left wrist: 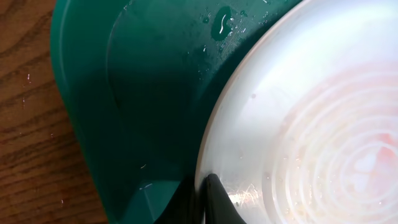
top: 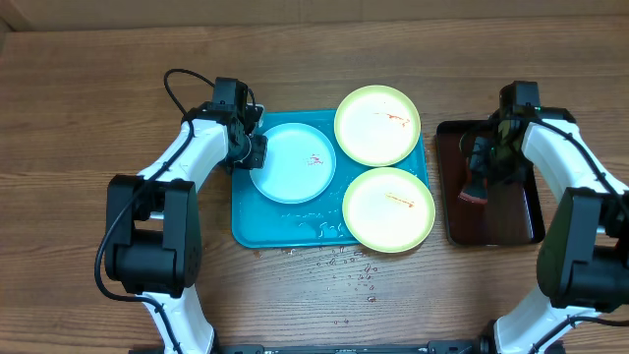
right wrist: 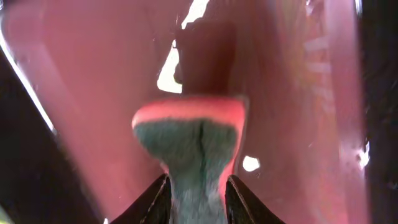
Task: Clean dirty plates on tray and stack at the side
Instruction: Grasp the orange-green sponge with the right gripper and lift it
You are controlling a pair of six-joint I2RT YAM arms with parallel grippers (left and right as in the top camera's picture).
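All three plates (top: 377,125) lie red-smeared on the tray (top: 246,221), none stacked; my left pincer (top: 257,152) pinches the rim of the blue-white plate (top: 292,162) and my right pincer (right wrist: 198,193) is closing on the sponge (right wrist: 186,130).

Tray (top: 248,232) crowded: pale blue plate (top: 292,162), two yellow-green plates (top: 377,125) touching, no gap. Left tool (top: 254,149) blocks tray's left edge; right tool (top: 476,182) at sponge (right wrist: 188,134) over dark tray (top: 511,221). Bench (top: 98,88) open front, rear.

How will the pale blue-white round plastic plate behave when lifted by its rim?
The plate looks thin and moulded, probably light and stiff. Droplets on the turquoise plastic tray suggest a slippery rim. Pinched at one edge by the left arm's jaws, it may tilt.
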